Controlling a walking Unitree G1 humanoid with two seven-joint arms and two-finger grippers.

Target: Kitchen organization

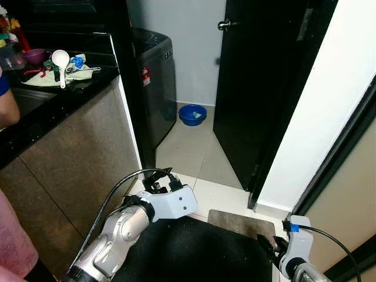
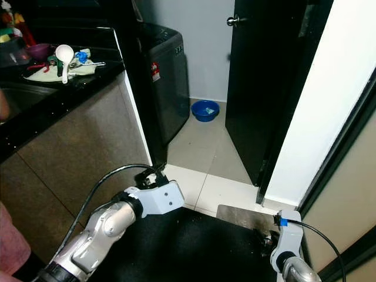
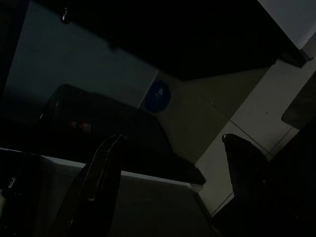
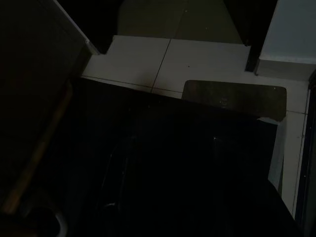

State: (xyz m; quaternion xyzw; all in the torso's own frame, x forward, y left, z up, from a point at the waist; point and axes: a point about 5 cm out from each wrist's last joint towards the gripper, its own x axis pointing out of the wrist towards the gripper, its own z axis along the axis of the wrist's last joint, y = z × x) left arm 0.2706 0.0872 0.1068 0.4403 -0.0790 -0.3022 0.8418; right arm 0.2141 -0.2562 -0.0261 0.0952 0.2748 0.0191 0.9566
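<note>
While your left hand (image 1: 160, 178) hangs low with fingers spread wide and empty, the right hand (image 1: 267, 244) hangs too, its opening impossible to tell. On the far-left table (image 1: 56, 103), the white ladle (image 1: 60, 63) looks light, stiff and slippery; take it by the handle.

The counter (image 1: 56, 103) is glossy black stone above matt brown panels. The floor tiles (image 1: 194, 150) look smooth and faintly shiny. The basin (image 1: 192, 114) is shiny blue plastic, the ladle (image 1: 60, 60) white plastic, the door (image 1: 258, 82) glossy black.
</note>
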